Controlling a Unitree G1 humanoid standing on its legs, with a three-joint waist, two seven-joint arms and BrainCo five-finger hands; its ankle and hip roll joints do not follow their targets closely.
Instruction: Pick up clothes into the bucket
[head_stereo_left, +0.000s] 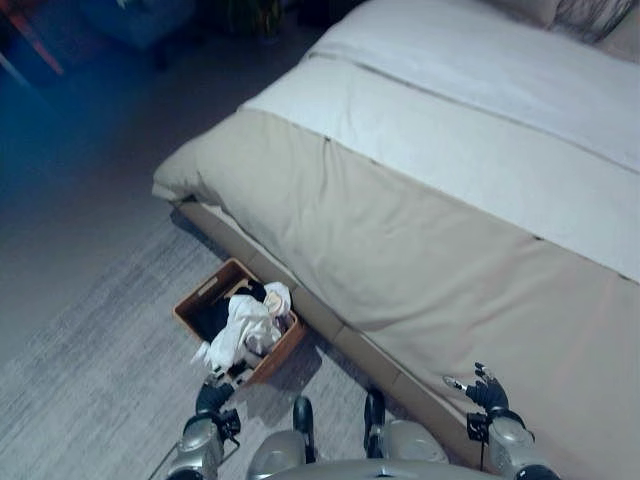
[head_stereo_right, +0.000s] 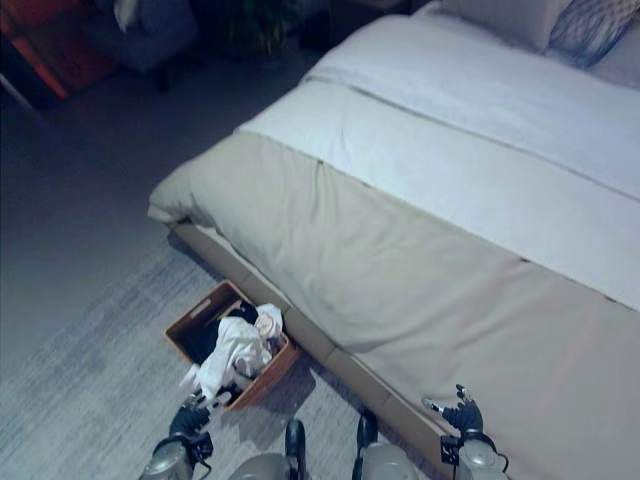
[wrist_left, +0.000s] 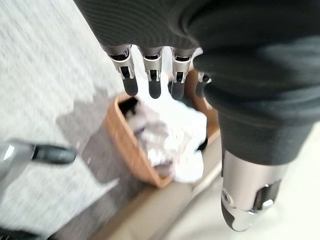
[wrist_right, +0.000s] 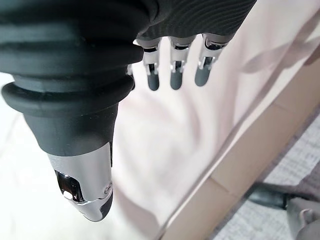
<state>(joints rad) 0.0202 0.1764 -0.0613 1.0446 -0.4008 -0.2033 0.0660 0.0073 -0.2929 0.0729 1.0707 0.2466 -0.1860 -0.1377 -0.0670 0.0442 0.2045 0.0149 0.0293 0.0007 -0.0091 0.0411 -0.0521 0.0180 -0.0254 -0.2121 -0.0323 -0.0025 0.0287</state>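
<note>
Closest to me, low at the left, my left hand (head_stereo_left: 213, 397) hangs just short of the near corner of the brown basket (head_stereo_left: 212, 290), fingers straight and relaxed and holding nothing, as its wrist view shows past the fingertips (wrist_left: 131, 86). Largest thing around is the bed (head_stereo_left: 440, 200), its beige cover running on a diagonal from the far left down to my right, with the rug (head_stereo_left: 90, 370) spreading out on the left of it. Between them, tight against the bed's base, sits the basket, its long axis following the bed edge, and the white clothes (head_stereo_left: 243, 330) are heaped in its nearer end, some spilling over the near rim toward my left hand; a dark garment (head_stereo_left: 212, 318) lies beneath them. So the clothes lie just ahead of that hand and far closer to it than to my right hand (head_stereo_left: 483, 387), which hovers with spread, empty fingers over the bed's edge well off to the right. I judge the overhanging cloth still needs tucking in. Whether it touches the rug I cannot tell, and the basket's depth under the heap is hidden
</note>
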